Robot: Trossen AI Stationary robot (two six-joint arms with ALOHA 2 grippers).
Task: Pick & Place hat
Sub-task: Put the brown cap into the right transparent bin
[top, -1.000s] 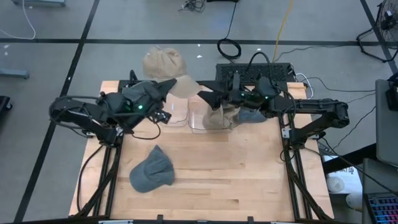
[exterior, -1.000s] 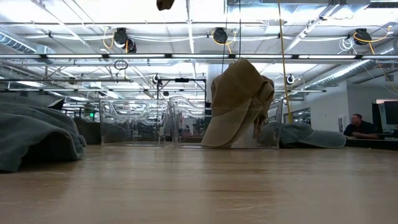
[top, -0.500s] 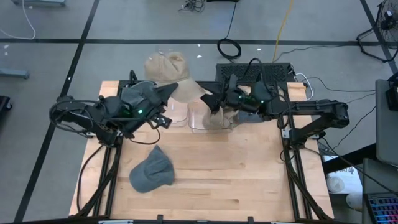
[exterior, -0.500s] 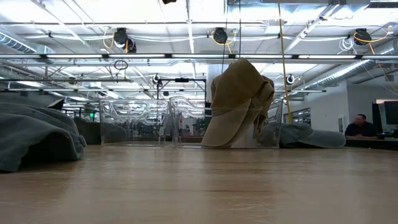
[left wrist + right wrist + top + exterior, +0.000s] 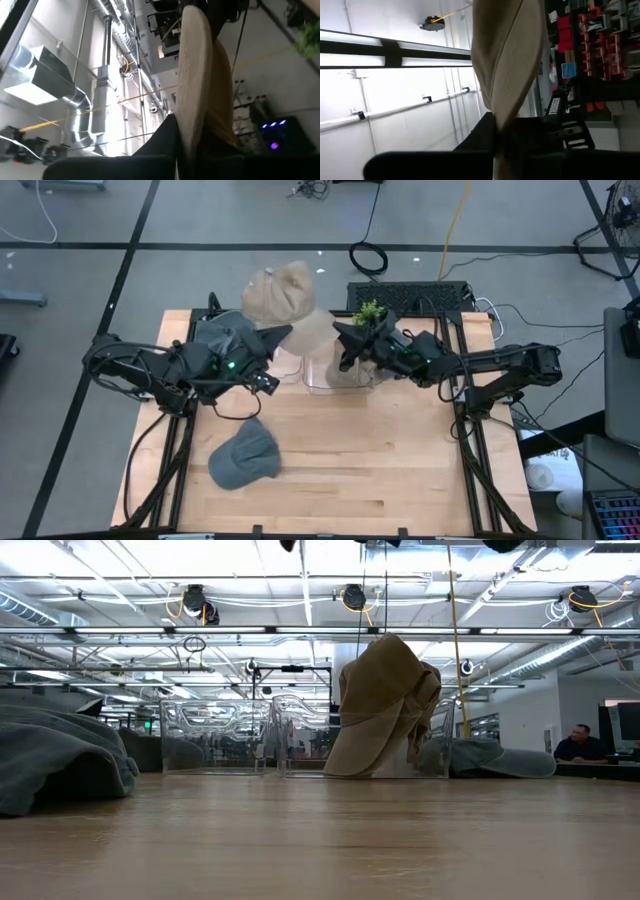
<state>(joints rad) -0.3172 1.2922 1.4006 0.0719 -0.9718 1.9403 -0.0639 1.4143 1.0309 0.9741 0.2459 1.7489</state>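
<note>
Hat (image 5: 283,302) hangs raised at the surface's (image 5: 380,470) twelve o'clock edge, brim pinched by your left pincer (image 5: 283,334) and right pincer (image 5: 342,340); soft and light, it's best gripped by that stiffer brim.

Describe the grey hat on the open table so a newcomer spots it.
On the wooden table, find the clear bins at the far edge. Come toward the near edge on the robot's left: the grey hat lies alone on bare wood, unlike the tan hat lifted by the bins.
</note>
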